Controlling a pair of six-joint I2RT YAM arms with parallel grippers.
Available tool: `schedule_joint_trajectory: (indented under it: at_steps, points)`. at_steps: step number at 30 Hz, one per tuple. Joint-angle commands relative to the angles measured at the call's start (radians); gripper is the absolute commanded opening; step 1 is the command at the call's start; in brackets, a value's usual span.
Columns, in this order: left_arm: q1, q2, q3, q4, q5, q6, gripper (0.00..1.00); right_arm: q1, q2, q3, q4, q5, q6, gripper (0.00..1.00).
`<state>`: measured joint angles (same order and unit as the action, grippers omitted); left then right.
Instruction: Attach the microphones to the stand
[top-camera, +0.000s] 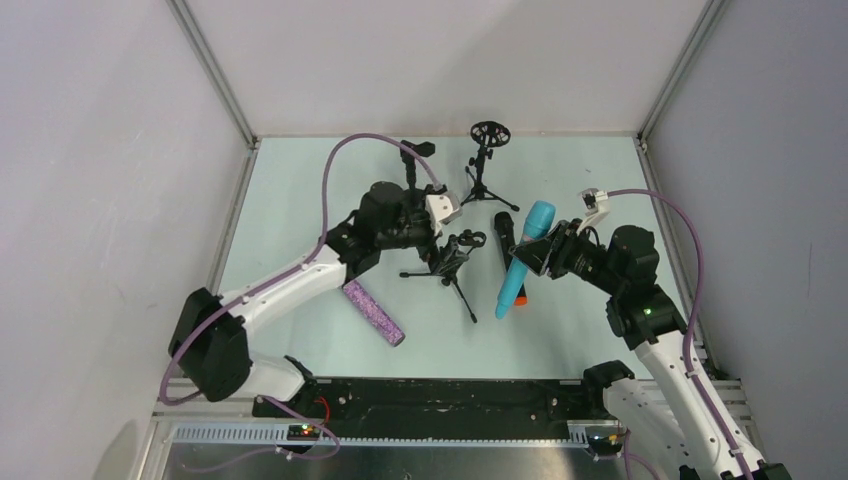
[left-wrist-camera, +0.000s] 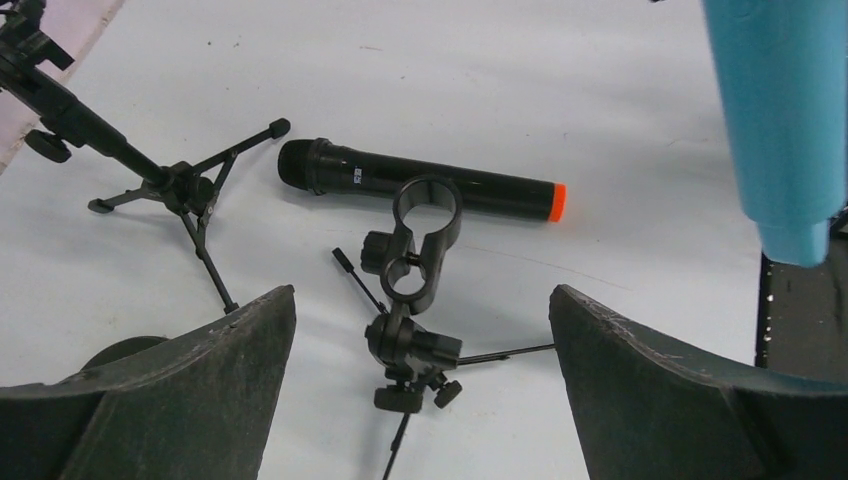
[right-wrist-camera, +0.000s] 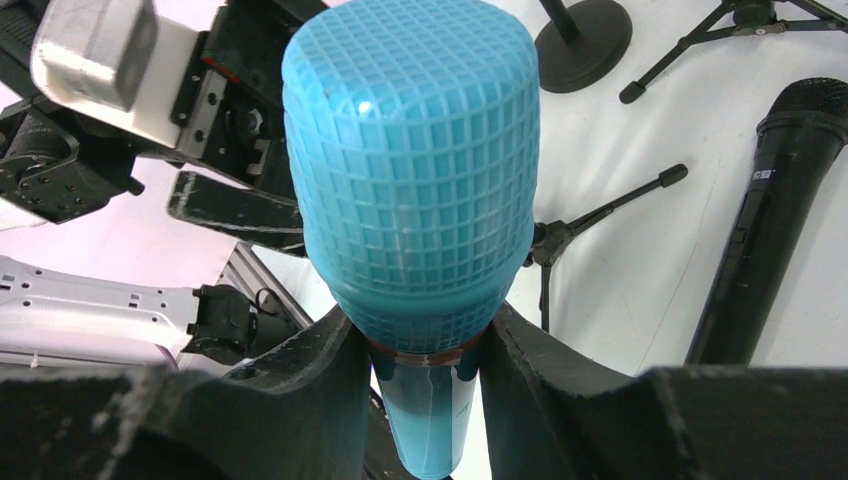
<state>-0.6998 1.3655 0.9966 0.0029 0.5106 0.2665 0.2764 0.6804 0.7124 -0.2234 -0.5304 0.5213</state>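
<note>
Purple glitter mic (top-camera: 373, 312) lies flat near-left, long axis diagonal, far-left to near-right. My left gripper (left-wrist-camera: 422, 295) hangs over the small tripod stand (left-wrist-camera: 410, 345), fingers wide apart and empty; the stand's clip ring is empty too. Black mic (left-wrist-camera: 500, 195) lies flat just right of it, head far, orange end near. My right gripper (right-wrist-camera: 425, 350) is clamped on the turquoise mic (right-wrist-camera: 410, 170) just below its head, off the table, head up and far, tail down near-left. No mic on a stand; all three left.

Microphone (top-camera: 504, 235) lies just right of near stand (top-camera: 452, 258); second stand (top-camera: 487, 165) behind
</note>
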Motion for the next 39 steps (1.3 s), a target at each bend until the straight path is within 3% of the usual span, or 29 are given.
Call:
schedule_joint_trajectory:
  at_steps: [1, 12, 14, 16, 17, 18, 19, 22, 32, 39]
  points:
    - [0.007, 0.068, 0.084, -0.062, 0.026, 0.073, 0.99, -0.005, -0.009, 0.004, 0.023, 0.002, -0.018, 0.00]
    - [0.016, 0.187, 0.155, -0.106, 0.025, 0.133, 0.85, -0.008, -0.002, 0.004, 0.044, -0.015, -0.023, 0.00]
    - [0.019, 0.202, 0.162, -0.107, 0.040, 0.134, 0.74, -0.009, -0.001, 0.004, 0.049, -0.016, -0.024, 0.00]
    - [0.023, 0.216, 0.169, -0.109, 0.055, 0.129, 0.57, -0.011, -0.002, 0.004, 0.053, -0.016, -0.025, 0.00]
    - [0.024, 0.219, 0.171, -0.110, 0.057, 0.125, 0.42, -0.011, -0.003, 0.004, 0.054, -0.015, -0.026, 0.00]
    - [0.025, 0.221, 0.174, -0.111, 0.064, 0.115, 0.36, -0.013, -0.004, 0.004, 0.055, -0.015, -0.026, 0.00]
    - [0.026, 0.222, 0.175, -0.111, 0.068, 0.110, 0.22, -0.014, -0.007, 0.004, 0.055, -0.015, -0.026, 0.00]
    - [0.026, 0.216, 0.176, -0.111, 0.075, 0.097, 0.02, -0.017, -0.013, 0.004, 0.059, -0.014, -0.027, 0.00]
    - [0.016, 0.160, 0.164, -0.112, 0.048, -0.019, 0.00, -0.025, -0.023, 0.004, 0.073, -0.019, -0.025, 0.00]
    - [-0.040, 0.078, 0.131, -0.112, -0.054, -0.065, 0.00, -0.026, -0.021, 0.004, 0.095, -0.025, -0.015, 0.00]
